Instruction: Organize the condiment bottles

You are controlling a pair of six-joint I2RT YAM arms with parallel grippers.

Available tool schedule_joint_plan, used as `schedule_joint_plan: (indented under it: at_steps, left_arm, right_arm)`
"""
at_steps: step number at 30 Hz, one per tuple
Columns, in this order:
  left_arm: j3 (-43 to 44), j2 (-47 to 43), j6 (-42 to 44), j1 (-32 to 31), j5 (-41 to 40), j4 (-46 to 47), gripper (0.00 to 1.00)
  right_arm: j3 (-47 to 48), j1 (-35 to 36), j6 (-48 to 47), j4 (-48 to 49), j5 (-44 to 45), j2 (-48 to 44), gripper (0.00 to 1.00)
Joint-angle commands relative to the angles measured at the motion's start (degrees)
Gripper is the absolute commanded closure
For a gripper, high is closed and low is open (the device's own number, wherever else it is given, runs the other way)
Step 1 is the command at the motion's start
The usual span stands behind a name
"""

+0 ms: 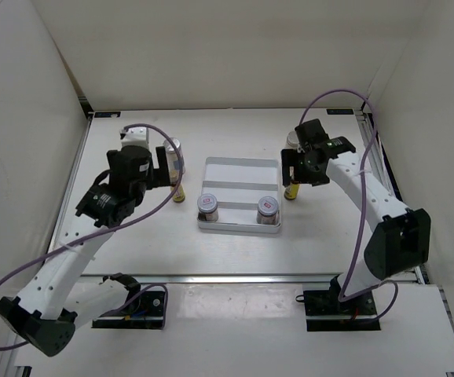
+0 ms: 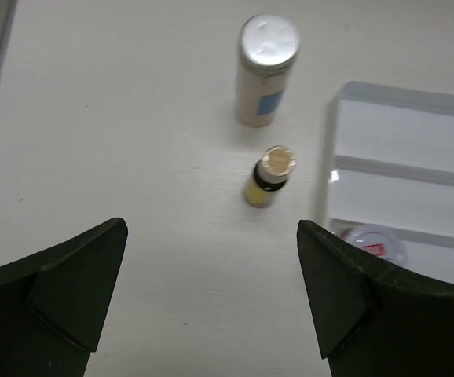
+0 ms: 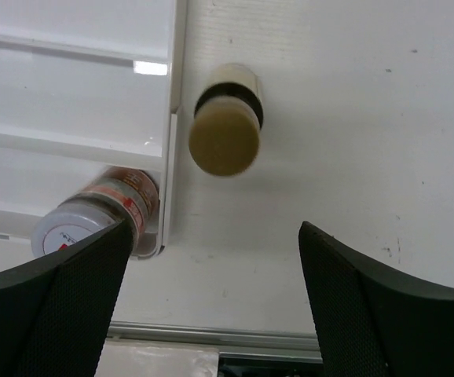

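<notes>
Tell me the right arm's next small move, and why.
Probably ease the right gripper forward onto the yellow bottle: its fingers are open, and the bottle stands centred ahead of them, ungrasped, just outside the tray.

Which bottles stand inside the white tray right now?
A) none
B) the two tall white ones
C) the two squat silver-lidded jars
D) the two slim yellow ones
C: the left squat jar and the right squat jar stand in the near row of the tray; the left yellow bottle and the right yellow bottle stand outside it.
</notes>
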Motion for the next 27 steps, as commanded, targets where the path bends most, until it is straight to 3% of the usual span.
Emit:
schedule_joint_plan:
  at_steps: [1,4,6,15,19,23,27]
  left_arm:
    - [-7.0,0.6,2.2,3.6,-2.9,0.6,0.00]
    - [-11.8,-1.9,1.0,4.2,-2.9,3.9,0.00]
    - [-14.5,-2.5,0.4,4.9,-2.9,5.1,0.00]
    - [-14.5,-2.5,0.4,5.4,-4.0,6.2,0.00]
    - [-14.5,-2.0,-0.1,5.4,-3.5,6.2,0.00]
    - [-14.5,-0.7,-0.1,5.4,-3.0,6.2,0.00]
    - [-14.5,-0.7,-0.1,5.4,-2.4,6.2,0.00]
  right_arm:
    - [4.0,-0.7,-2.4,3.4,-1.7,2.8,0.12]
    - [5.5,-0.7,-2.9,4.0,-1.2,5.5,0.16]
    - [6.8,-1.3,-3.4,4.0,-0.6,8.0,0.24]
    - [7.3,-2.4,-4.5,5.1,0.0,11.7,0.41]
    - [7.9,-2.4,-4.5,5.1,0.0,12.2,0.53]
    - [9.1,-2.4,-4.5,5.1,0.5,12.2,0.73]
    - [11.0,-1.8,-5.0,3.4,1.1,8.3,0.86]
